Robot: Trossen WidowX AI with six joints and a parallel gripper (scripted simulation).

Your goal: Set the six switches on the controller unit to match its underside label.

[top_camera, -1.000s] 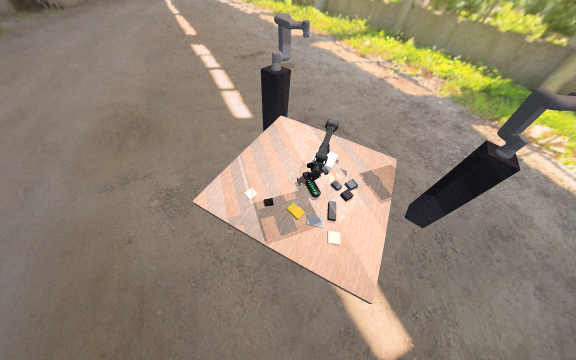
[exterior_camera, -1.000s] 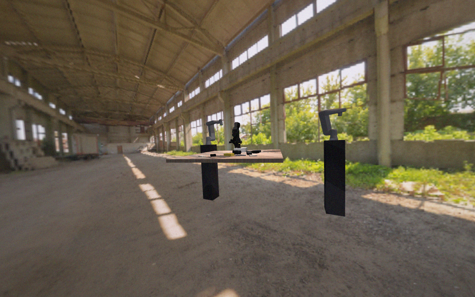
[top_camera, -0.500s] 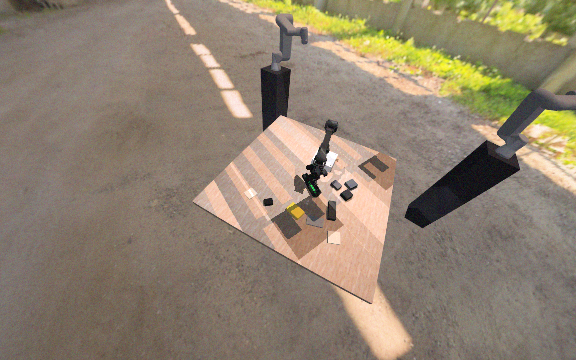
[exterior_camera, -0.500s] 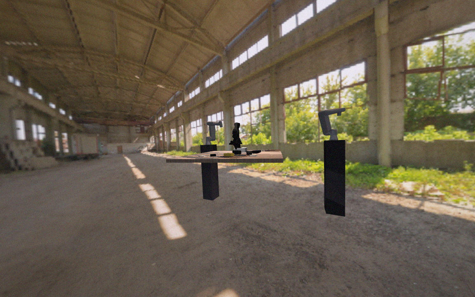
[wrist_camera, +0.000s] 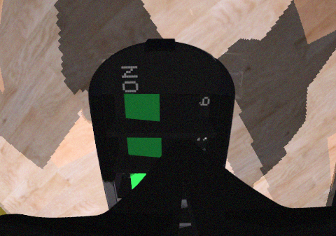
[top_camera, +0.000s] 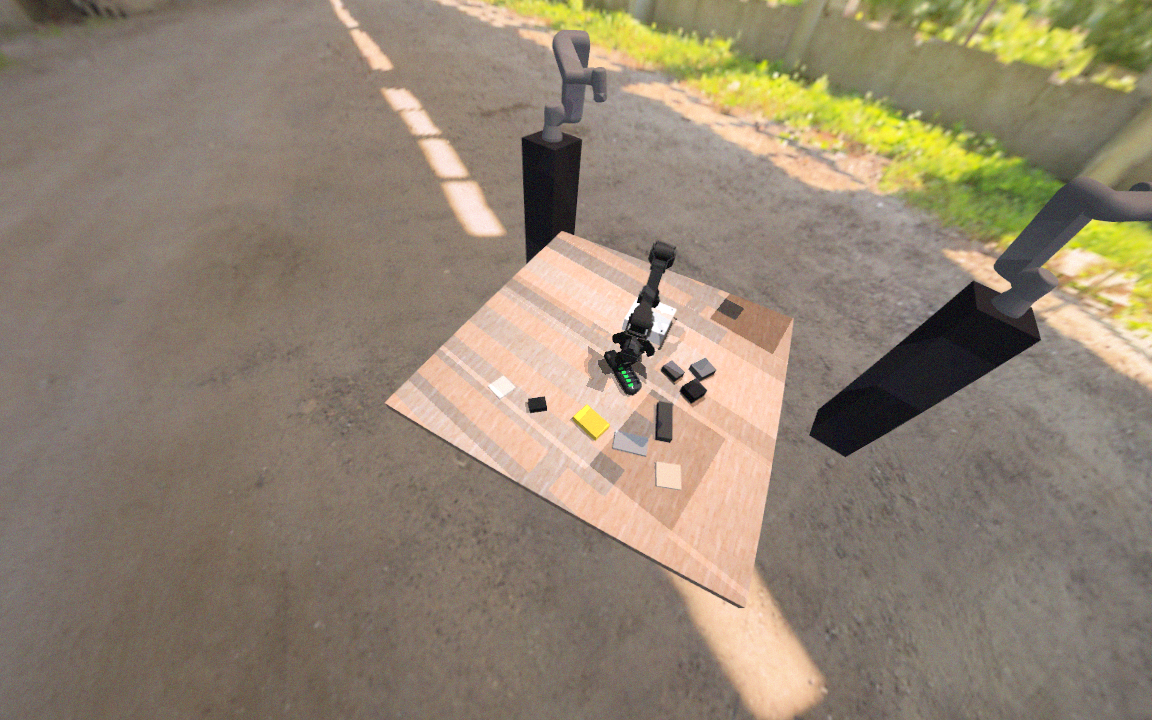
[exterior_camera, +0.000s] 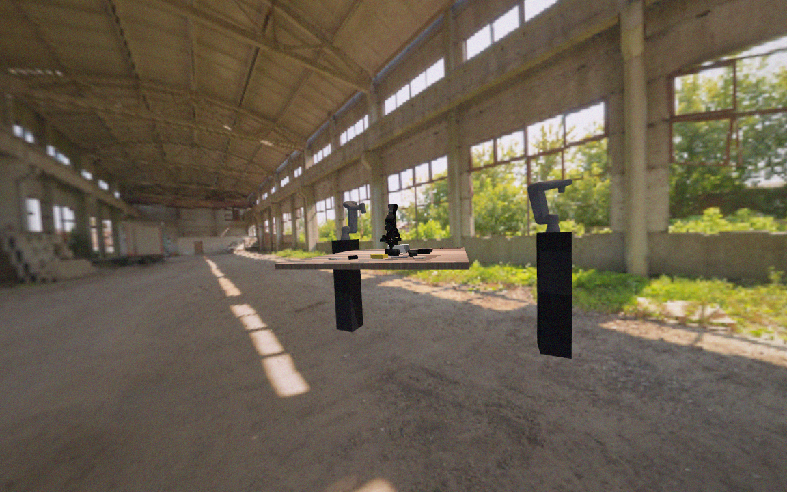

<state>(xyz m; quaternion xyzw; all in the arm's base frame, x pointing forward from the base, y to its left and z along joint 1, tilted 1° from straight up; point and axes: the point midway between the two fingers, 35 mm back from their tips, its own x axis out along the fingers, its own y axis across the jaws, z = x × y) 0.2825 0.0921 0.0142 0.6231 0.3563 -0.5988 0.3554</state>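
Observation:
The dark grey controller unit point(top_camera: 629, 382) point(wrist_camera: 175, 66) point(exterior_camera: 391, 251) sits on the bench with its switches up. In the wrist view, the ON mark and the number 6 show near its rounded end. Green ends of switch 6 point(wrist_camera: 142, 107) and switch 5 point(wrist_camera: 144, 147) show in shade, and a brighter green piece shows below them. The other switches are mostly hidden by the fingers, and their rocker tilt is unclear. The underside label is hidden. My gripper point(wrist_camera: 181, 148) point(top_camera: 624, 362) is shut and empty, with its tips low over the unit, around switch 5; contact cannot be told.
A yellow block point(top_camera: 591, 421), a grey plate point(top_camera: 630, 443), a long dark block point(top_camera: 664, 420) and a cream square point(top_camera: 668, 475) lie beyond the unit. Three small dark blocks point(top_camera: 693, 390) lie beside it. A white box point(top_camera: 664, 318) is by the arm. A black block point(top_camera: 536, 404) and white square point(top_camera: 500, 386) lie left.

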